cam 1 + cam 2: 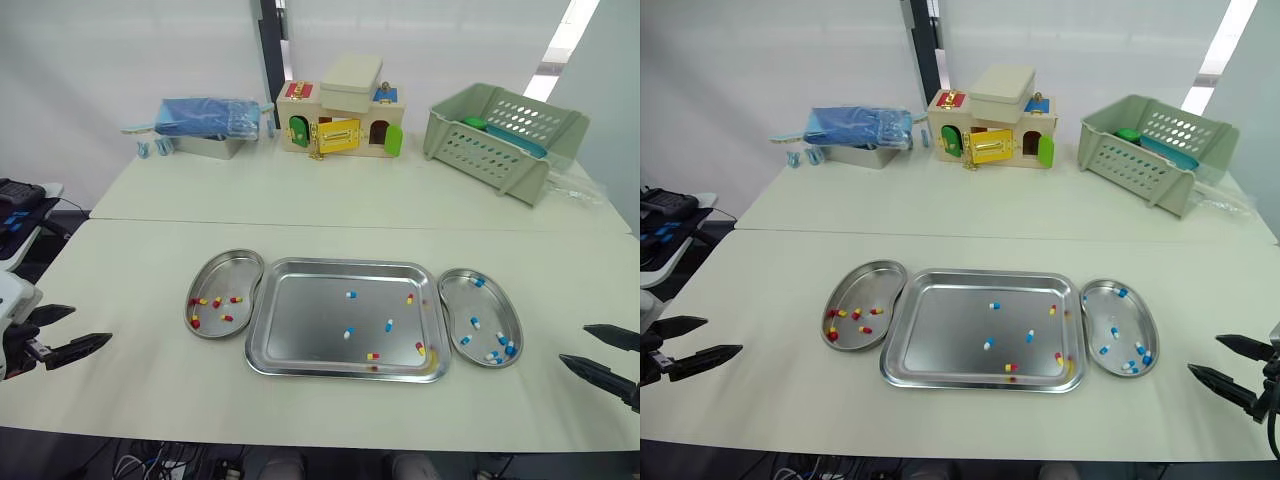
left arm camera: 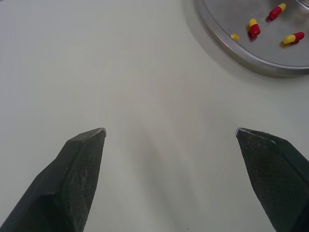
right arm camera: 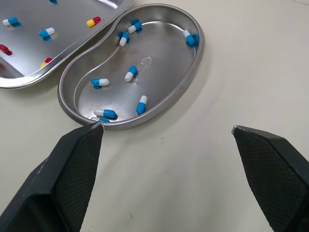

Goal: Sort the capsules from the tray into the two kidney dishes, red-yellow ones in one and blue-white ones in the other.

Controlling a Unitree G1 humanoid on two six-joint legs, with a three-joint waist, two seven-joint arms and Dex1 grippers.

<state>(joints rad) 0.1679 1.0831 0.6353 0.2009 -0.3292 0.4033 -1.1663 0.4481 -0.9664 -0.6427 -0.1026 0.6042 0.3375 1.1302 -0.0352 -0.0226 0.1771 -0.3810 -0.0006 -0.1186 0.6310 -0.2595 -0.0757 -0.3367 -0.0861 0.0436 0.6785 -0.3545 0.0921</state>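
A steel tray (image 1: 300, 335) lies in the middle of the bench (image 1: 140, 400), with a kidney dish close against each short side. The left kidney dish (image 1: 238, 270) holds red-yellow capsules (image 1: 216, 301), and the right kidney dish (image 1: 455, 300) holds blue-white capsules (image 1: 474, 322). Several loose capsules (image 1: 389, 325) of both colours lie scattered across the tray, most of them toward its right half. The left gripper (image 1: 90, 325) hovers over bare bench, well left of the left kidney dish, its fingers spread wide and empty. The right gripper (image 1: 575, 344) hangs just beside the right kidney dish's near end, equally wide open, holding nothing
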